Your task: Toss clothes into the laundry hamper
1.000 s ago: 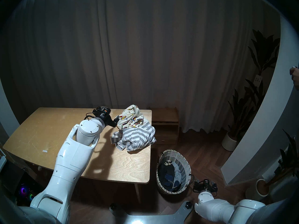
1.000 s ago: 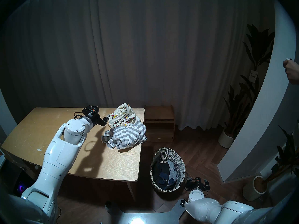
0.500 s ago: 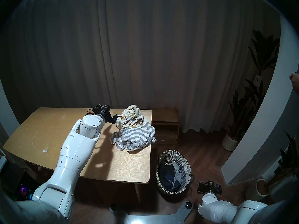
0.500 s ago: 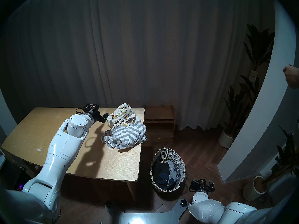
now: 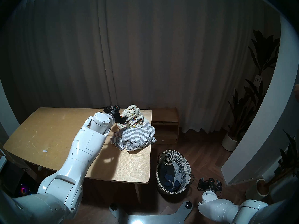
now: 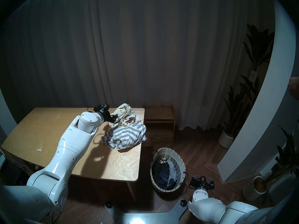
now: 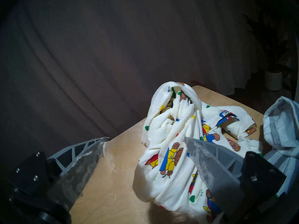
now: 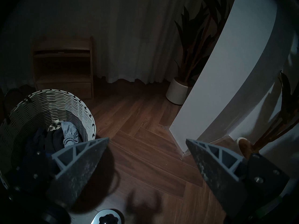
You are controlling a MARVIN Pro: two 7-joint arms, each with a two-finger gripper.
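Note:
On the wooden table (image 5: 48, 130) a cream bear-print garment (image 5: 135, 116) (image 6: 125, 116) is bunched at the far right corner. A grey-and-white striped garment (image 5: 139, 137) (image 6: 127, 135) lies just in front of it. My left gripper (image 5: 123, 118) (image 7: 145, 138) is open against the cream garment's (image 7: 171, 138) left side, one finger (image 7: 210, 162) over the cloth and the other finger (image 7: 84, 155) over bare table. The woven laundry hamper (image 5: 186, 162) (image 8: 48, 102) stands on the floor right of the table, holding dark navy clothes (image 5: 168, 175). My right gripper (image 5: 209, 180) (image 8: 147, 138) hangs open and empty beside it.
A low wooden shelf unit (image 5: 165, 125) stands behind the hamper against the curtain. White plant pots (image 5: 229, 142) (image 5: 262, 187) and a curved white wall (image 5: 258, 121) close off the right side. A person's hand (image 6: 293, 89) shows at the right edge.
My left arm has swung right, bringing its open gripper up against the cream garment. The right gripper drifted slightly right, away from the hamper. The person's hand dropped lower.

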